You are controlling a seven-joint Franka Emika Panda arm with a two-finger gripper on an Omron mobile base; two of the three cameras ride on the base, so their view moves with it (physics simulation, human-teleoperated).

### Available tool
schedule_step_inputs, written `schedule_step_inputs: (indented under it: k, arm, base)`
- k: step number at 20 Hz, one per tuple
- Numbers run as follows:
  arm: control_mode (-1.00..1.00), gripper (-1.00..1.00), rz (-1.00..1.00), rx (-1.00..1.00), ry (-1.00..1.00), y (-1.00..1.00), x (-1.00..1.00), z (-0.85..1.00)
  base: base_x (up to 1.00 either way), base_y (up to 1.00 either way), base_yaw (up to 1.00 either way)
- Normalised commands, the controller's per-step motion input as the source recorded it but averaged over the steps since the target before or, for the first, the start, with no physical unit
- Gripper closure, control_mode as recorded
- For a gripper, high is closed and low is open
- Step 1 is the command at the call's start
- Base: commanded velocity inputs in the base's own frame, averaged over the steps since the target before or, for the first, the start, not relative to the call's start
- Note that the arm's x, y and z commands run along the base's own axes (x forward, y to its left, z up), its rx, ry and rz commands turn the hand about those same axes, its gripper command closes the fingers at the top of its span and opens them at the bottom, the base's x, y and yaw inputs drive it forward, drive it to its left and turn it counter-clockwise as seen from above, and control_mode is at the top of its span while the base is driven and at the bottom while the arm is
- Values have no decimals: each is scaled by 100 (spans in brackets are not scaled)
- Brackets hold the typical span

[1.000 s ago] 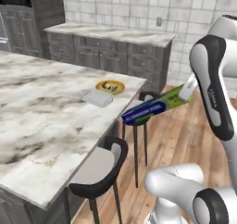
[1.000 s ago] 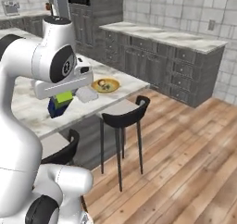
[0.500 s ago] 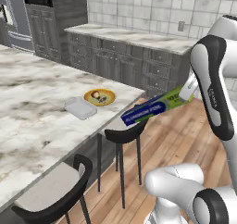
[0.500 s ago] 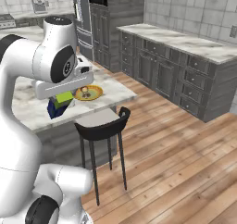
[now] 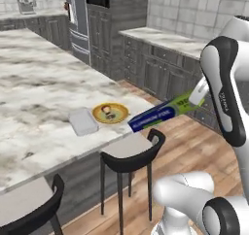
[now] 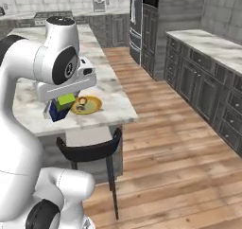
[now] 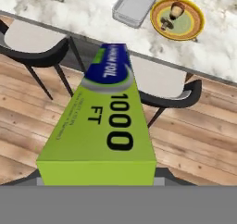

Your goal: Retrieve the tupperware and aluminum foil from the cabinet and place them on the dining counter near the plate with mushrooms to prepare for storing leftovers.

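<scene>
Foil carton (image 5: 156,115) sits clamped in the fingers, short of the surface (image 5: 44,91); should go down flat just beside plate (image 5: 111,112), clear of tupperware (image 5: 83,121).

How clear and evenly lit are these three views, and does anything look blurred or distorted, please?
Left base view: soft, even light, slightly blurry, faint shadows under the stool. Right base view: similar, the aluminum foil sits shaded under the arm. Hand view: the foil carton looms large and stretched by perspective, its lettering crisp; the plate with mushrooms is sharp.
</scene>
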Motion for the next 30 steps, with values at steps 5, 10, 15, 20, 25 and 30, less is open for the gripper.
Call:
schedule_step_inputs:
  k: [5, 10, 15, 20, 25, 30]
  arm:
    - [100, 100, 0, 0, 0, 0, 0, 0]
    - [100, 100, 0, 0, 0, 0, 0, 0]
    - [-100, 100, 3, 0, -3, -2, 9, -4]
    - [-100, 100, -27, 0, -23, -42, 10, -28]
    - [-100, 100, -55, -1, -27, -24, 22, -44]
    - [-100, 100, -37, 4, -6, -41, 45, -40]
  base:
    - [85, -62, 62]
    - [99, -46, 64]
    - [71, -20, 44]
    - [0, 0, 0]
    - [0, 0, 0]
    - [0, 0, 0]
